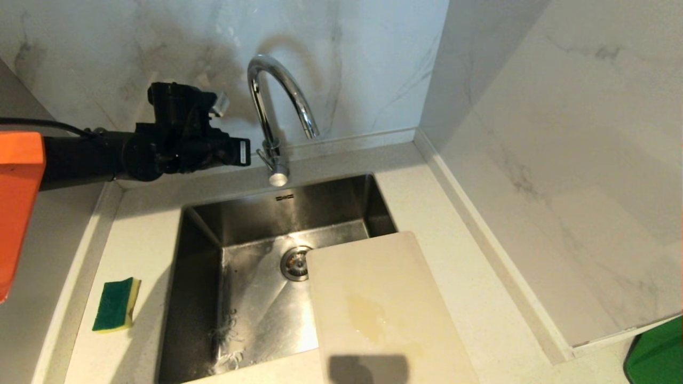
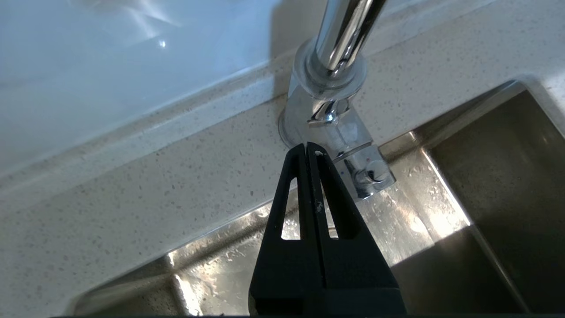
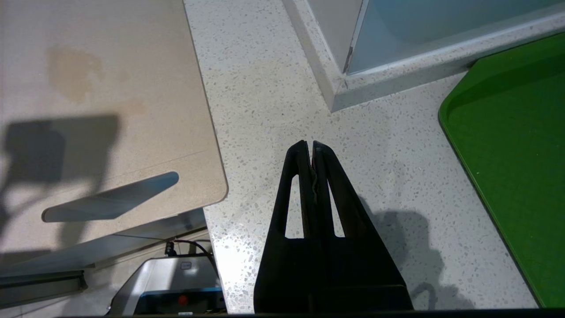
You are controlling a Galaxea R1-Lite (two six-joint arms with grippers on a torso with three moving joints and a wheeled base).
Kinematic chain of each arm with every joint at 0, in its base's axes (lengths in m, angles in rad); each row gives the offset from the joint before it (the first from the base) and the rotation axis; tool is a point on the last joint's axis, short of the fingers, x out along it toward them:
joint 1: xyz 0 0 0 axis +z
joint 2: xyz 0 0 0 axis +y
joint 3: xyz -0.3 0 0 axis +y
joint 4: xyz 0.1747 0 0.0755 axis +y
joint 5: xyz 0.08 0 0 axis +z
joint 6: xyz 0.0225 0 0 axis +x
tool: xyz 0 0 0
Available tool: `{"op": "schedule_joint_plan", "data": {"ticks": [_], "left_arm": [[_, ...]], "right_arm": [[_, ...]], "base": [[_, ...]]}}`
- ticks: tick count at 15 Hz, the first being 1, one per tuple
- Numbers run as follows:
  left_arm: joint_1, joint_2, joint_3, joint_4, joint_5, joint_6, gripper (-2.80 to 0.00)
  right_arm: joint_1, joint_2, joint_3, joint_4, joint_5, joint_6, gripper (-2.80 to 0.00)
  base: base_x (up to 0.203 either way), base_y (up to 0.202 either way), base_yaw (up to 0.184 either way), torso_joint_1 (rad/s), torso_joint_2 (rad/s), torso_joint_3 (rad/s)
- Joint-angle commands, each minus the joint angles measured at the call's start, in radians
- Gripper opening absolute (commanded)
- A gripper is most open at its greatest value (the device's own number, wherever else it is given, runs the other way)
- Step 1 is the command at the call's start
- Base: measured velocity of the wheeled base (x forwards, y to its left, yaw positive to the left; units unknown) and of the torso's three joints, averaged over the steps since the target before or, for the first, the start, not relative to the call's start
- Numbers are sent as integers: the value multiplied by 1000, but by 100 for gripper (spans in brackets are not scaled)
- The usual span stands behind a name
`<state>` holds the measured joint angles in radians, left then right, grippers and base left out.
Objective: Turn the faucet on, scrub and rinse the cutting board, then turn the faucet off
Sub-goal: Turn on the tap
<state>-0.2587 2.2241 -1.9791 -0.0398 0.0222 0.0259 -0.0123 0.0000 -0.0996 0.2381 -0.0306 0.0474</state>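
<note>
The chrome gooseneck faucet (image 1: pixel 277 101) stands behind the sink, its round-ended lever (image 1: pixel 278 176) pointing forward over the basin; no water shows at the spout. My left gripper (image 1: pixel 243 152) is shut and empty, its tips just left of the faucet base. In the left wrist view the left gripper (image 2: pixel 307 148) sits close against the faucet body (image 2: pixel 326 110), beside the lever (image 2: pixel 375 174). The cream cutting board (image 1: pixel 384 309) lies over the sink's right front part, with a yellowish stain. My right gripper (image 3: pixel 309 145) is shut above the counter, right of the cutting board (image 3: pixel 101 88).
A green-and-yellow sponge (image 1: pixel 116 304) lies on the counter left of the steel sink (image 1: pixel 203 277). A green tray (image 1: pixel 656 352) sits at the far right, also in the right wrist view as the tray (image 3: pixel 512 154). Marble walls close the back and right.
</note>
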Motion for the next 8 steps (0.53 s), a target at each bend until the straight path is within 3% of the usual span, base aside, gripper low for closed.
{"op": "schedule_joint_plan", "data": {"ticks": [1, 8], "left_arm": [[3, -14, 0, -3, -1, 2, -280], [-1, -17, -10, -5, -15, -39, -280]], "right_arm": [[0, 0, 0, 1, 0, 0, -280], [0, 0, 0, 1, 0, 0, -280]], "base": [[0, 0, 0, 0, 0, 0], [0, 0, 0, 0, 0, 0]]}}
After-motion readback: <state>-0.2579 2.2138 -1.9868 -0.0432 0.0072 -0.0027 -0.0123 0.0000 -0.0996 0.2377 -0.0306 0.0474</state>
